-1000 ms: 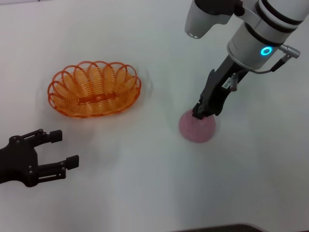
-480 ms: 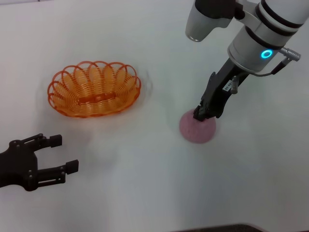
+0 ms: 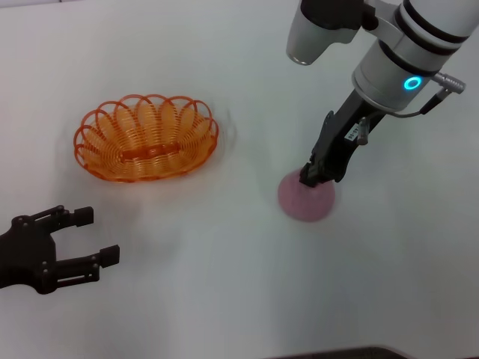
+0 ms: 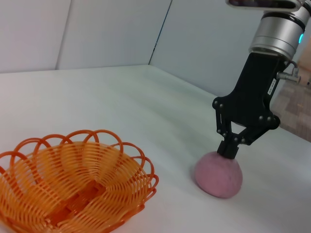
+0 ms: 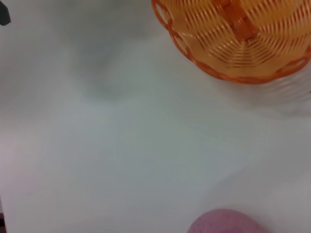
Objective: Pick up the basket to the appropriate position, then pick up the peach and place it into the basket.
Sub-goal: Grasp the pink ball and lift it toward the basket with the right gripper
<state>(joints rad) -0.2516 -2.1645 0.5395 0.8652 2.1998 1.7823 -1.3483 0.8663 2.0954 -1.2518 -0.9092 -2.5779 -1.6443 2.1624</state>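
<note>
The orange openwork basket [image 3: 146, 138] stands on the white table at the left. It also shows in the left wrist view [image 4: 73, 179] and the right wrist view [image 5: 238, 34]. The pink peach [image 3: 303, 202] rests on the table to the basket's right, also in the left wrist view [image 4: 218, 175] and the right wrist view [image 5: 223, 222]. My right gripper [image 3: 316, 178] reaches down onto the peach, and its fingertips [image 4: 228, 149] are drawn together, pinching the peach's top. My left gripper [image 3: 88, 238] is open and empty near the table's front left, apart from the basket.
The white table [image 3: 224, 284] runs between the basket and the peach and along the front. A pale wall [image 4: 116, 34] rises behind the table's far edge. No other objects are in view.
My left gripper has stayed in place. The right gripper has stayed on the peach's top. The basket and the peach have not moved.
</note>
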